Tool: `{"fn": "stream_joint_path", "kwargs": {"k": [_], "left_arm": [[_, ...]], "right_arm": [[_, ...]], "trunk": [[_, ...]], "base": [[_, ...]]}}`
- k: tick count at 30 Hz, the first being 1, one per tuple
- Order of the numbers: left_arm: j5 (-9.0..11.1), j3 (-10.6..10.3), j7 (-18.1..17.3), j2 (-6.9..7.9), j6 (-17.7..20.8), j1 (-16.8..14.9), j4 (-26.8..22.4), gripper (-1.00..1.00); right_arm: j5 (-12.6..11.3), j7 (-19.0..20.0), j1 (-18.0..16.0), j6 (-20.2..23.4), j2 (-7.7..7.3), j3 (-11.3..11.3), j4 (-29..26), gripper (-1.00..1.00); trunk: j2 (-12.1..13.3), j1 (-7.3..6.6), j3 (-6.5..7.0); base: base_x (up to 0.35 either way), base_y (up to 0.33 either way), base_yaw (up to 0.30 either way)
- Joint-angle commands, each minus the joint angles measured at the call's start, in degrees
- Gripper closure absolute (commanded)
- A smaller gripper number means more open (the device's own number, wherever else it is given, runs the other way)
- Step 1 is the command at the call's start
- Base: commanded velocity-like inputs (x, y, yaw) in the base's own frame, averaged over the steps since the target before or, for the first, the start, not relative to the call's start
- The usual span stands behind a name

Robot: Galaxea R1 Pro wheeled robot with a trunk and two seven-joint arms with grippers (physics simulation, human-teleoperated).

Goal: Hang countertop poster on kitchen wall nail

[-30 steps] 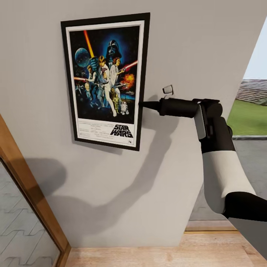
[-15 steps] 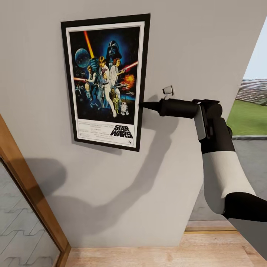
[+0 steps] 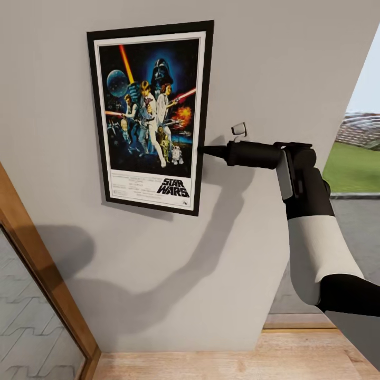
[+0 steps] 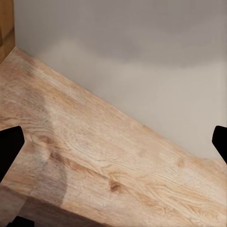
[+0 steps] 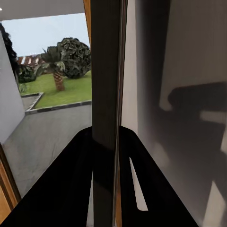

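- We see the upright rectangular Star Wars poster [image 3: 151, 116], with its black frame, thin white border and colourful figures on dark blue, held just off the plain pale grey wall [image 3: 274, 63], high up and slightly tilted.
- Our right gripper [image 3: 207, 151] reaches in from the side on a black-and-white arm [image 3: 311, 232], and its dark tapered tip meets the poster's right edge about two thirds of the way down.
- In the right wrist view, the poster's edge [image 5: 106, 94] runs as a dark vertical strip straight between the two black fingers [image 5: 71, 179], which close against it on both sides, so we read this hand as clamped on the frame.
- The arm casts a broad grey shadow [image 3: 211, 243] down the wall below the poster.
- Our left gripper [image 4: 113, 142] hangs over a light oak plank floor [image 4: 94, 161] near the wall's foot, its two black fingertips [image 4: 8, 146] set wide apart at opposite edges of the left wrist view, holding nothing.
- A brown wooden frame [image 3: 42, 274] slants across the lower left of the head view.
- Past the wall's right end, a green lawn [image 3: 353, 166] lies outside.
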Motion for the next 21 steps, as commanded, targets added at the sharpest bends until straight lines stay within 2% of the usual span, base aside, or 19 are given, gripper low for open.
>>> {"fn": "stream_joint_path", "kwargs": {"k": [1, 21], "left_arm": [[0.4, -0.5, -0.2, 0.01, -0.3, -0.1, 0.1, -1.00], [0.4, -0.5, -0.2, 0.01, -0.3, -0.1, 0.1, -1.00]], "right_arm": [[-0.1, 0.4, -0.1, 0.6, 0.05, -0.1, 0.0, 1.00], [-0.2, 0.3, -0.1, 0.6, 0.05, -0.1, 0.1, 1.00]], "trunk": [[-0.1, 0.04, -0.13], [-0.1, 0.04, -0.13]], "base": [[0.000, 0.000, 0.000], [0.000, 0.000, 0.000]]}}
